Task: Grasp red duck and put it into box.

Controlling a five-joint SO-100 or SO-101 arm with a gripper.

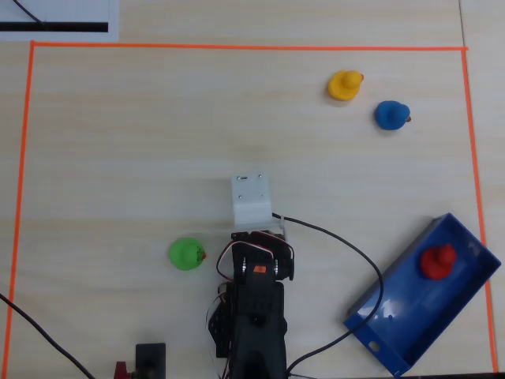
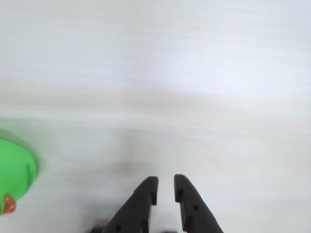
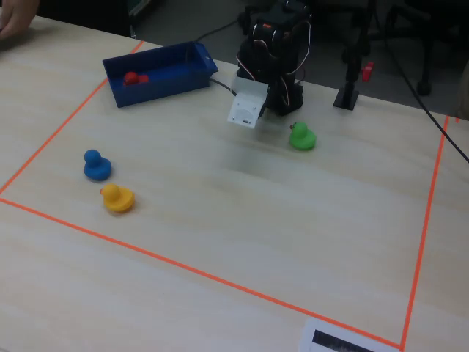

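The red duck (image 1: 436, 261) sits inside the box (image 1: 394, 324). In the overhead view this is at the lower right of the frame. The duck rests on the box floor near the upper end, and the rest of the box has nothing else in it. In the fixed view the red duck (image 3: 133, 78) shows at the left end of the blue box (image 3: 172, 73), at the upper left of the frame.

The box lies at a slant on the table (image 1: 126, 158), with one corner over an orange tape line (image 1: 237, 46) that makes a big square.

The end effector (image 2: 165, 187) shows at the bottom of the wrist view. Its two dark fingers (image 2: 143, 199) are a little apart and nothing is between them, so it is released and holds nothing. Only bare table is in front of it.

A green duck (image 1: 186, 254) stands just left of the arm (image 1: 256, 308) in the overhead view, well apart from the box. It peeks in at the left edge of the wrist view too.

A yellow duck (image 1: 344, 84) and a blue duck (image 1: 390, 115) stand near each other at the upper right of the overhead view, far from the box.
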